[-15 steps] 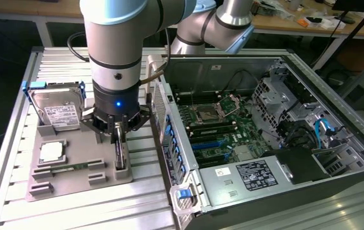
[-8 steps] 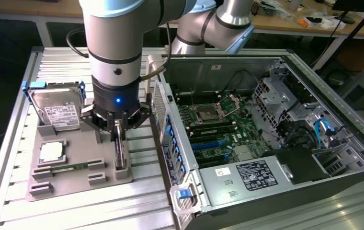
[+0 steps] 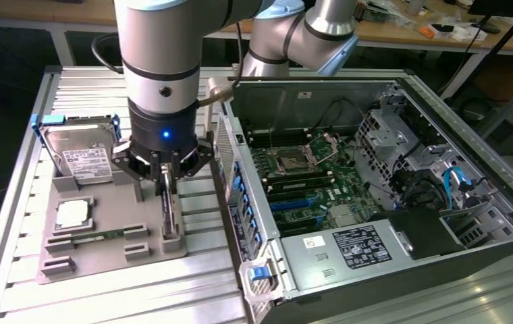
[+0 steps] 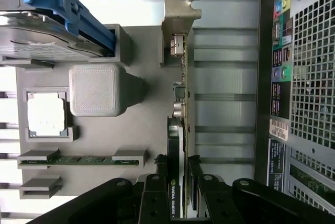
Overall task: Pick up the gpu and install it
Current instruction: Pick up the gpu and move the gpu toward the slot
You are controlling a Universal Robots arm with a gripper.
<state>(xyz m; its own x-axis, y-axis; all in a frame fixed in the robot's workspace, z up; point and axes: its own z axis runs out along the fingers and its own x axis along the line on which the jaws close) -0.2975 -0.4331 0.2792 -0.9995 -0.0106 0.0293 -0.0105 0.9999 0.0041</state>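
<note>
- The robot arm reaches down from the top of the exterior view, and its hand sits low over a grey tray in the left half of that frame.
- The gpu stands on its long edge in a slot along the tray's side toward the exterior view's right, just beside the open computer case.
- The hand is down on the card's upper edge. It is clamped on the card.
- In the wrist view the hand is at one end of the gpu, whose silvery bracket is at the far end, and the card is seated in the tray.
- A hard drive in a blue frame leans in the tray's upper part in the exterior view, to the left of the arm.
- A square processor chip lies flat in a pocket lower on the tray, and a narrow green memory stick lies just below it.
- The tray rests on a ribbed metal worktop.
- The case fills the exterior view's right half with its side panel off, so the motherboard shows inside.
</note>
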